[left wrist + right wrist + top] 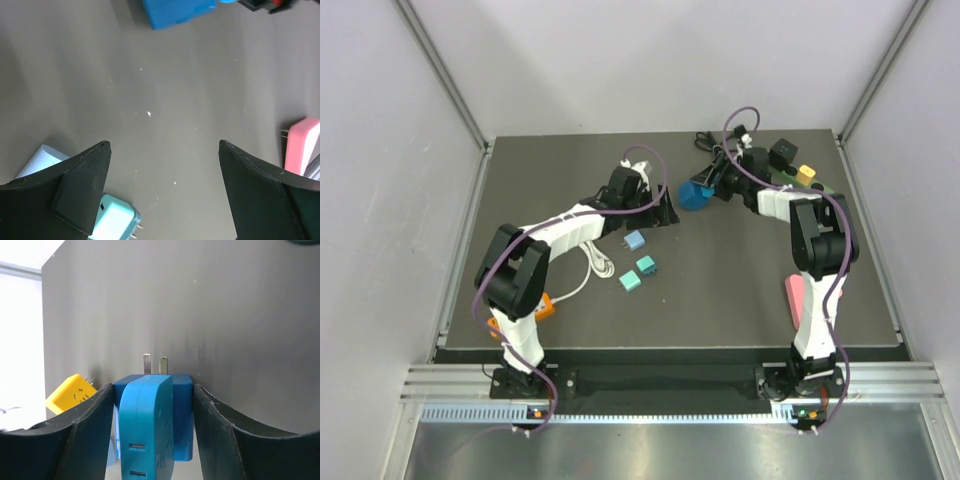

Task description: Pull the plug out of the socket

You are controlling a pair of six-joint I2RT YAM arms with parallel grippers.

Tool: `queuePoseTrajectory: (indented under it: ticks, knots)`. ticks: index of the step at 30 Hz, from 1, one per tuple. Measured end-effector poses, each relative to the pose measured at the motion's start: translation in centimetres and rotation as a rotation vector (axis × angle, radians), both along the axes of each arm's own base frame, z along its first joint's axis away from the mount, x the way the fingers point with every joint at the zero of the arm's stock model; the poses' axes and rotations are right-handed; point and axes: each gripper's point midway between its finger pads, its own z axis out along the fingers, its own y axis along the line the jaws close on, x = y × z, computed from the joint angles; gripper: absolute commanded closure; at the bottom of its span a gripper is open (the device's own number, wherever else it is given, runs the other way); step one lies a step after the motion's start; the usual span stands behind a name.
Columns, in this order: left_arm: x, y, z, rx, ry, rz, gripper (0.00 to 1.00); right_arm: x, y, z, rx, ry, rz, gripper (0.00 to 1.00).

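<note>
Your right end effector (152, 388) clamps the blue plug (150, 430), prongs bare; left end effector (165, 145) gapes empty; socket (823, 187) also in right end effector, joined to the plug.

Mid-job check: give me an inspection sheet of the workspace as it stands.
Surface: dark mat, no spills seen.
Job's things: blue plug still joined to the socket, prongs bare; yellow plug near the strip.
Clutter: pale blue adapter, two teal adapters, pink plug, orange piece.
End effectors: left end effector open over bare mat; right end effector shut on blue plug.
Cables: white cable loose on mat; purple cables along both arms.
Surroundings: grey walls, metal frame.
</note>
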Motion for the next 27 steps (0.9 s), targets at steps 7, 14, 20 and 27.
queuePoseTrajectory:
  ticks: [7,14,20,27]
  knots:
    - [0.9,0.4,-1.4,0.005,0.028,0.034,0.07,-0.5,0.7,-0.1,0.030,0.001,0.042,0.49]
    - [3.3,-0.4,1.2,-0.022,-0.035,0.052,0.07,-1.0,1.2,-0.2,0.053,0.002,0.084,0.26]
    - [4.5,-1.0,1.6,-0.023,-0.035,0.061,0.08,-1.1,0.7,-0.5,0.044,0.009,0.096,0.10]
    - [5.0,-1.8,0.5,0.024,0.008,0.068,0.08,-0.9,-0.4,-0.8,0.027,0.009,0.089,0.00]
